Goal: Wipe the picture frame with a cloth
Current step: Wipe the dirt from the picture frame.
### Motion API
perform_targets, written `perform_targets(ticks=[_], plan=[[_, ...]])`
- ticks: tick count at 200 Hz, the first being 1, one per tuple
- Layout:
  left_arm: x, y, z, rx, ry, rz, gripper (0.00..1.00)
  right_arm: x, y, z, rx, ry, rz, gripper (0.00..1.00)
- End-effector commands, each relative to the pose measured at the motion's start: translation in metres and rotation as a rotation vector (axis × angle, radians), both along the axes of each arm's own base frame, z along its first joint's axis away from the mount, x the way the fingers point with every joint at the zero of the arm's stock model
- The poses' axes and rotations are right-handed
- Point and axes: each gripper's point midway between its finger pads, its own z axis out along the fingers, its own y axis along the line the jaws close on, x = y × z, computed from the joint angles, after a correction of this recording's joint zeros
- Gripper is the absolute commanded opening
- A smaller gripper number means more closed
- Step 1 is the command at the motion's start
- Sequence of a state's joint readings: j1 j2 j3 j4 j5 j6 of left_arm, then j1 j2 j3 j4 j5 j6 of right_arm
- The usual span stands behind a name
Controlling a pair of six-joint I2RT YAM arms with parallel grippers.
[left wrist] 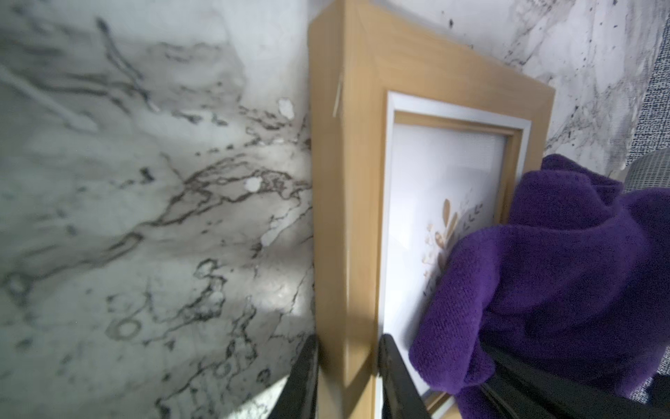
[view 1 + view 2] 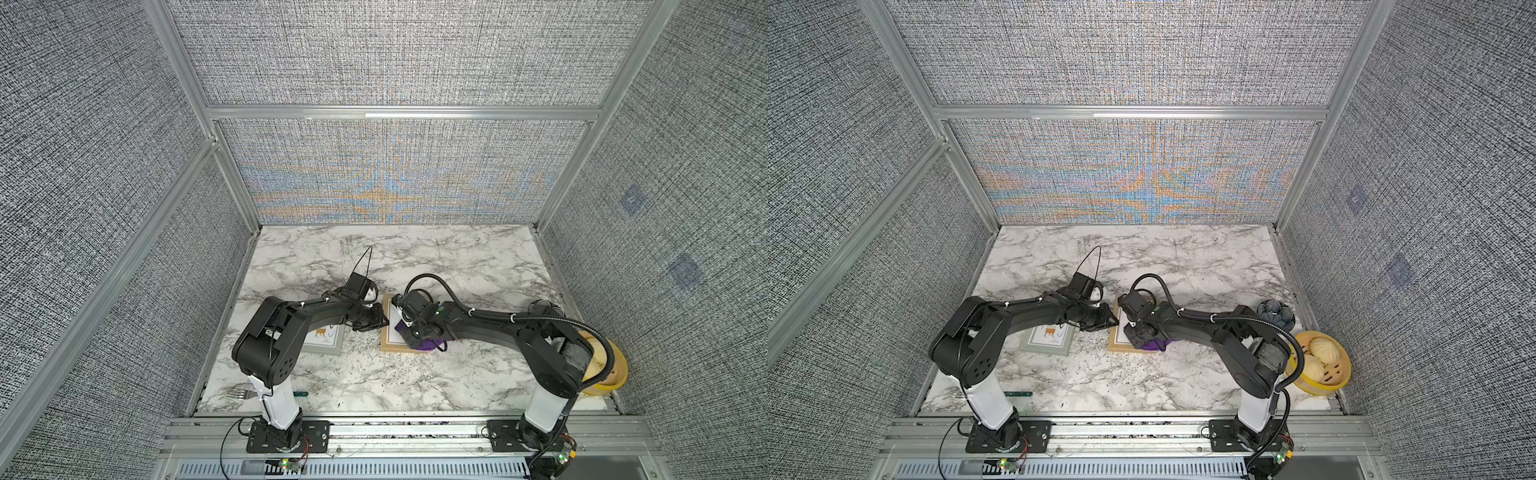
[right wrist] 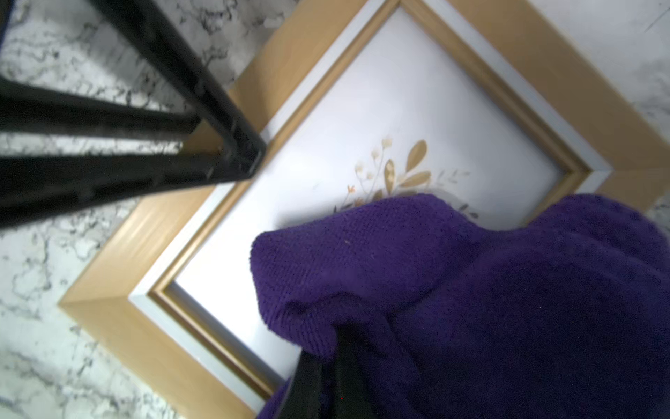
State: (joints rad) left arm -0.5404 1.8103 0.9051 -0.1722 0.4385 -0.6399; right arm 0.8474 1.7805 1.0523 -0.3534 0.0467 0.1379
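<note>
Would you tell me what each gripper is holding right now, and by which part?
The left gripper clamps the wooden frame by one side rail; the right gripper pinches a bunched fold of the cloth, which lies on that frame.

Light-wood picture frame (image 3: 362, 109) lay flat on marble tabletop (image 2: 415, 257); purple terry cloth (image 3: 471, 308) sat bunched on its glass, overhanging one edge.

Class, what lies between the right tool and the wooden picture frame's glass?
The purple cloth, bunched on the wooden picture frame; the right wrist view shows it.
</note>
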Motion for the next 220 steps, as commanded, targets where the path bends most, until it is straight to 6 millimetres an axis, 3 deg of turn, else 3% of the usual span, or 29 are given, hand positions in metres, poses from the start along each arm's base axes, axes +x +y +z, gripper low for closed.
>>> perform_targets(ticks=[1, 37, 55, 85, 118, 144, 173, 220], plan=[[-0.051, 0.064, -0.048, 0.324, 0.205, 0.051, 0.08, -0.052, -0.021, -0.018, -0.075, 0.221, 0.126, 0.0], [-0.051, 0.063, -0.049, 0.324, 0.207, 0.058, 0.08, -0.049, 0.026, -0.016, 0.021, 0.236, 0.186, 0.0], [-0.05, 0.063, -0.049, 0.322, 0.207, 0.059, 0.08, -0.039, 0.038, -0.017, 0.036, 0.215, 0.161, 0.0], [-0.051, 0.064, -0.048, 0.326, 0.206, 0.059, 0.08, -0.024, 0.016, -0.02, -0.016, 0.171, 0.058, 0.0], [-0.05, 0.066, -0.046, 0.335, 0.2, 0.061, 0.09, -0.039, -0.031, -0.022, -0.093, 0.206, 0.002, 0.0], [-0.048, 0.066, -0.044, 0.337, 0.193, 0.065, 0.08, -0.044, -0.047, -0.02, -0.123, 0.215, -0.031, 0.0], [-0.048, 0.066, -0.044, 0.339, 0.193, 0.063, 0.08, -0.036, -0.043, -0.016, -0.114, 0.196, -0.054, 0.0], [-0.049, 0.065, -0.047, 0.335, 0.199, 0.065, 0.08, -0.033, 0.003, -0.026, -0.001, 0.209, -0.031, 0.0]])
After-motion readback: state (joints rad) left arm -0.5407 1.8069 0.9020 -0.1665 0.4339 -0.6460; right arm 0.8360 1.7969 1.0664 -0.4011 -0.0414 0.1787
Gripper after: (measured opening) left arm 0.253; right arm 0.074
